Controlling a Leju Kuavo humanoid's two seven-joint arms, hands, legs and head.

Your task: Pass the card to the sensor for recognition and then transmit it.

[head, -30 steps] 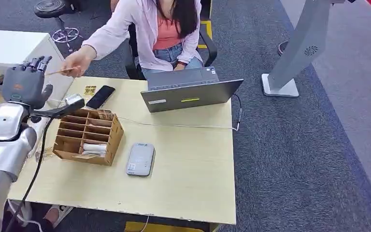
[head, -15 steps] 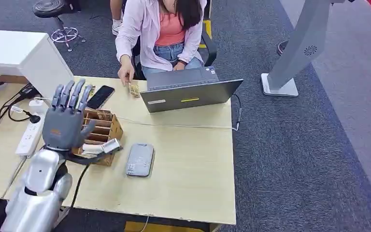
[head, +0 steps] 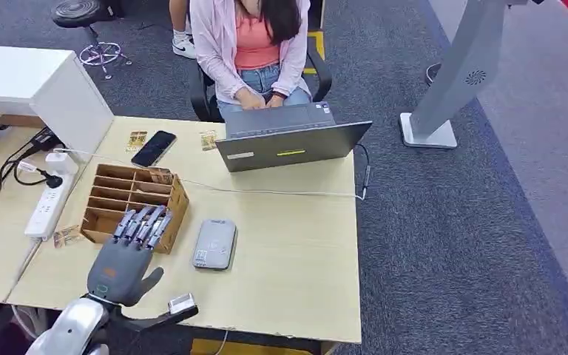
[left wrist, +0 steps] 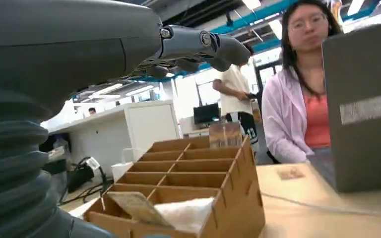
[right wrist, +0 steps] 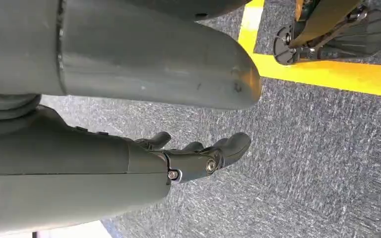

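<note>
My left hand point(head: 127, 259) hovers flat over the table's front left edge, fingers straight and holding nothing, fingertips at the wooden organizer point(head: 133, 200). The grey card sensor point(head: 215, 243) lies just right of it. One card point(head: 207, 140) lies on the table beside the laptop point(head: 290, 145); another card point(head: 137, 139) lies left of a black phone point(head: 154, 148). In the left wrist view the hand point(left wrist: 79, 54) reaches above the organizer point(left wrist: 188, 173), whose front compartment holds a card point(left wrist: 134, 208). My right hand point(right wrist: 193, 156) hangs over carpet with loosely extended fingers, holding nothing.
A person sits behind the laptop with hands in their lap. A power strip point(head: 46, 207) and cables lie at the left, beside a white cabinet point(head: 37, 81). A thin cable point(head: 281, 193) crosses the table behind the sensor. A grey stand point(head: 455, 81) rises at the right.
My left hand came down from the raised position at the left to the table's front edge. The person laid the card beside the laptop and drew the hand back to the lap.
</note>
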